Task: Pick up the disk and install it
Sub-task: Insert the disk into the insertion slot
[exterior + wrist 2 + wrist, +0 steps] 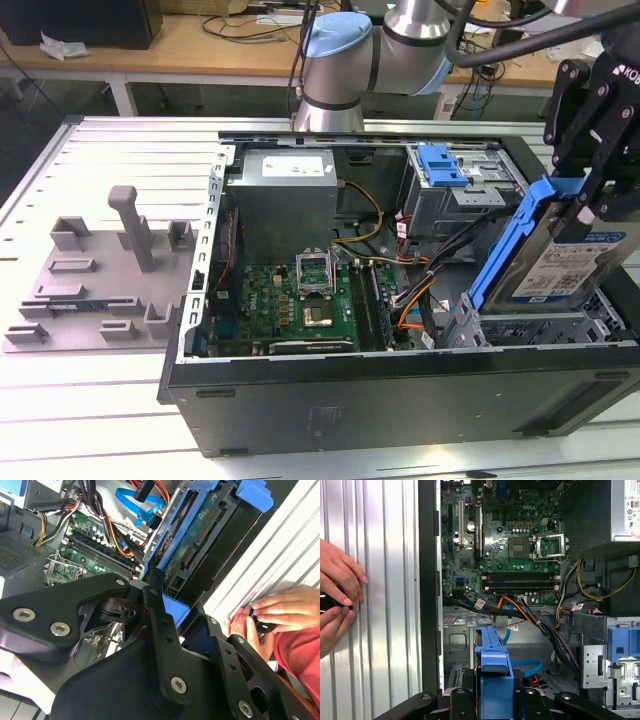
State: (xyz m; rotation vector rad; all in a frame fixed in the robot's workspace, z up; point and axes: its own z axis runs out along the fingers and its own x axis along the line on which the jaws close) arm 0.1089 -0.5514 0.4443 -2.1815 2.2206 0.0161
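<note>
The disk [578, 262], clamped by its top edge in the hand [583, 200], hangs tilted directly below it, long axis slanting down into the computer case's [400, 385] drive bay [608, 315].

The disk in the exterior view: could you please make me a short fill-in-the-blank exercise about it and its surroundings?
1. The claw grips the disk by its ____ bracket.
2. The disk hangs tilted over the open computer case, at the exterior view's ____ side.
3. The grey fixture sits on the exterior view's ____ of the case.
Missing words: blue; right; left.
</note>
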